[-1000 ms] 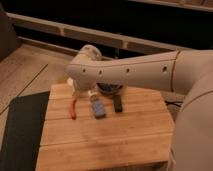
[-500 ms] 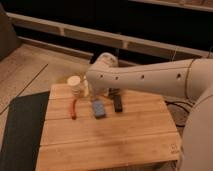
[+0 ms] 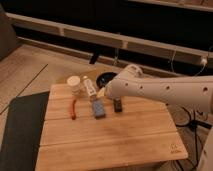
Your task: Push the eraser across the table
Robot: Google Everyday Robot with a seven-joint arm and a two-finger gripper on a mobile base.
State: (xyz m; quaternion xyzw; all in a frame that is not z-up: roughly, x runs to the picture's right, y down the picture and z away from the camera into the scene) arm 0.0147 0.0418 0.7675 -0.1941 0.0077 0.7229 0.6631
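The eraser (image 3: 118, 105), a small black oblong block, lies on the light wooden table (image 3: 110, 145) near its far edge. My white arm reaches in from the right above it. The gripper (image 3: 102, 93) is at the arm's left end, well above the table, just left of and behind the eraser and right behind the blue-grey block (image 3: 98, 109). The arm hides most of the gripper.
A thin red pen (image 3: 73, 109) lies left of the blue-grey block. A cream cup (image 3: 74, 84) and a white tube-like object (image 3: 90, 88) stand at the far left of the table. A dark round object (image 3: 105, 77) sits at the far edge. A dark grey mat (image 3: 20, 130) lies left of the table.
My arm has swung to the right, uncovering the cream cup and the white object. The eraser, blue-grey block and pen have not visibly moved.
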